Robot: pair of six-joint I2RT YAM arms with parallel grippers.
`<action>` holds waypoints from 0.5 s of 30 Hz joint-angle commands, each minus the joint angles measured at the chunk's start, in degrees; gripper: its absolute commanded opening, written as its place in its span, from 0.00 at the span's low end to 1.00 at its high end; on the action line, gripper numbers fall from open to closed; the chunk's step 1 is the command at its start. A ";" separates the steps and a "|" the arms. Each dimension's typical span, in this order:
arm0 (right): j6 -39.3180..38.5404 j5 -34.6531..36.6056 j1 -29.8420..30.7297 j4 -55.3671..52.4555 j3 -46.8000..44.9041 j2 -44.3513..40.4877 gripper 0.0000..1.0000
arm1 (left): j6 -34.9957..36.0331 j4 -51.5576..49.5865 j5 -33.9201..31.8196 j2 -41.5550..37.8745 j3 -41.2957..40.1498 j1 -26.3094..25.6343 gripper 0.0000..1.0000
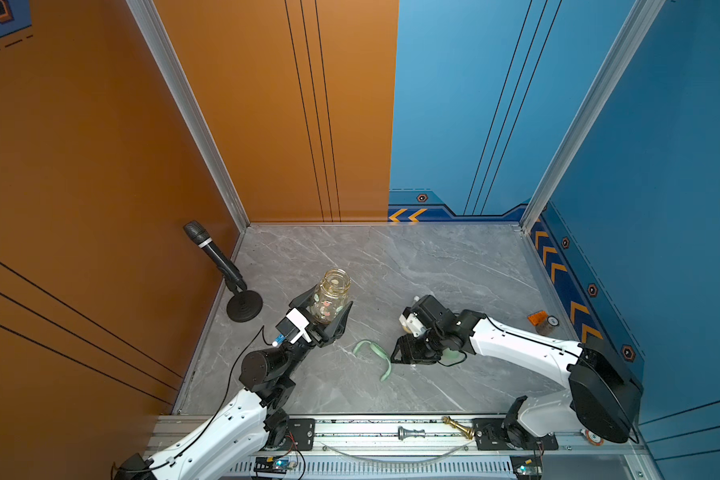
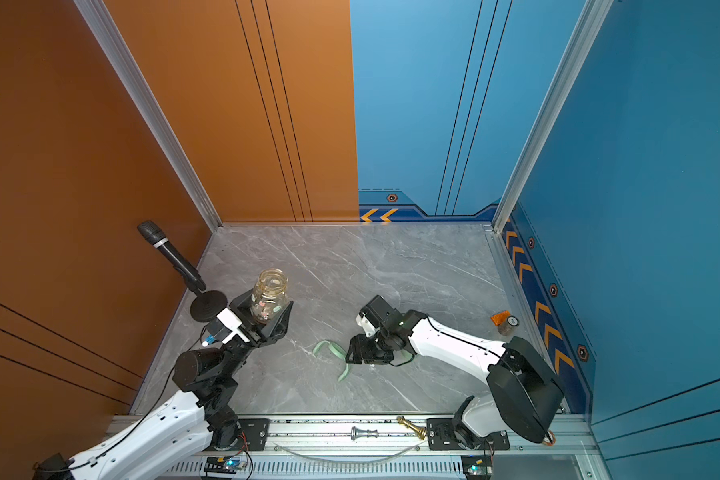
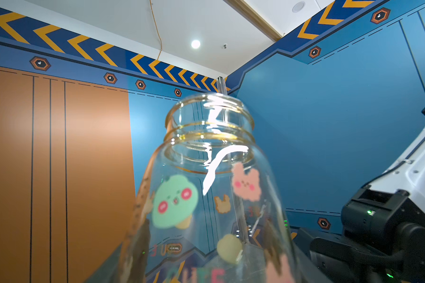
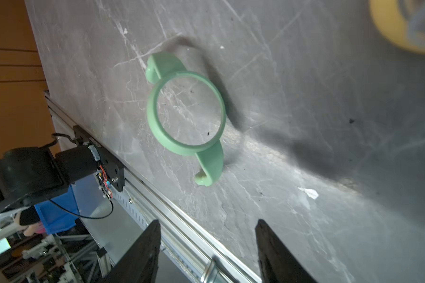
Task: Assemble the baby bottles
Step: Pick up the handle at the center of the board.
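Gripping the bottle (image 1: 334,286) low on its printed body with the left gripper (image 1: 328,308), jaws clenched against either side of the amber-tinted glass, over the left half of the counter (image 1: 433,266) in both top views. Tilting it mouth-up, with the threaded neck bare and open in the left wrist view, and a green face and a pink rabbit among the printed figures on the bottle (image 3: 206,186).

Holding the right gripper (image 1: 396,353) low near the middle of the counter, released. Showing its jaws apart with nothing between them in the right wrist view. Pointing them toward the mint-green ring (image 1: 381,352), just beside the tips, lying hoop-up on the grey marbled surface between the two arms.

Catching the pale yellow collar (image 4: 398,31) only as a blur, near the ring but apart from it. Glimpsing a pale green piece (image 1: 451,354), partly hidden under the right wrist.

Standing a black microphone (image 1: 215,253) at the left edge. Keeping a small brown jar (image 1: 542,326) by the right edge, well apart from the bottle. Resting a silver chess piece (image 1: 411,433) and a gold chess piece (image 1: 459,428) on the metal rail (image 1: 350,428) along the near edge.
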 commanded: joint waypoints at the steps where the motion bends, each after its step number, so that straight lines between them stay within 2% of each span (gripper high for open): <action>1: 7.37 3.54 2.62 13.88 -3.87 -2.10 0.62 | 1.27 -3.26 -1.90 -0.86 -0.79 -0.81 0.40; 6: 9.66 5.87 4.42 19.62 -7.42 1.37 0.52 | 1.50 -3.57 -2.09 -0.74 -0.58 -1.08 0.40; 11: 9.90 7.68 5.57 20.16 -8.23 3.63 0.48 | 1.72 -5.92 -1.77 -1.54 0.10 -1.08 0.40; 15: 10.04 8.20 6.24 22.24 -8.30 7.07 0.40 | 1.76 -5.95 -2.36 -1.94 -0.09 -1.17 0.40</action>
